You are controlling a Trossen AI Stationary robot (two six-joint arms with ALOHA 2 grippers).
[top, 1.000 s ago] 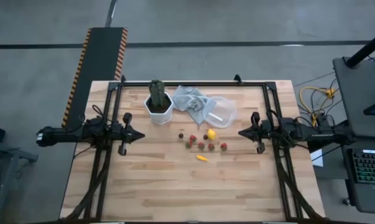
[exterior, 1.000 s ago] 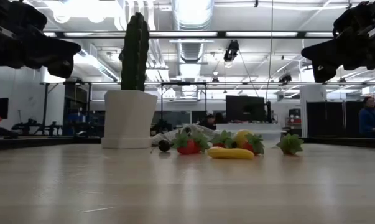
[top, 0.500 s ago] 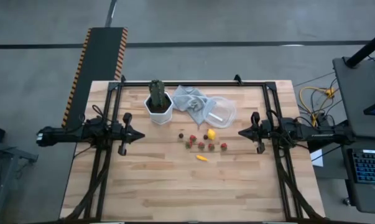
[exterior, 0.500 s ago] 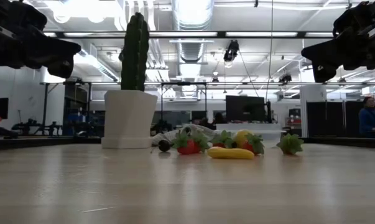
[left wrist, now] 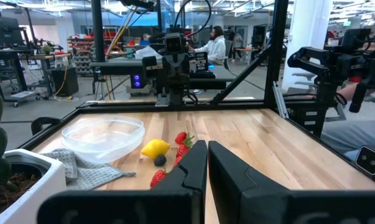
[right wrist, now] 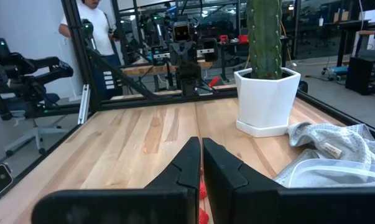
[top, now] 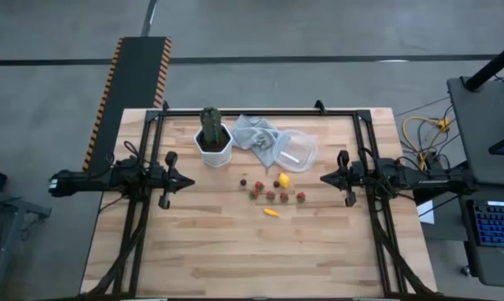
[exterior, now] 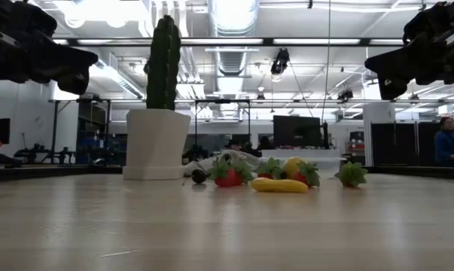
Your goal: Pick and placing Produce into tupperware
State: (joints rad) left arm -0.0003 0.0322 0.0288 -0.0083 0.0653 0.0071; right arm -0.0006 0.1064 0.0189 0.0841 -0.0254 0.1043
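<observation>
On the table (top: 193, 251), tupperware (top: 295, 150) with no produce (top: 277, 194) inside (pieces beside it), left gripper (top: 187, 180) and right gripper (top: 325, 178) closed, holding nothing

Overhead ceiling fixtures (exterior: 99, 9) are lighting the scene evenly and brightly, glaring white in the low view. Shadows on the wooden table (top: 218, 242) are lying soft and short. The near tabletop in the low view is blurring, and wrist-view foregrounds are falling out of focus.
</observation>
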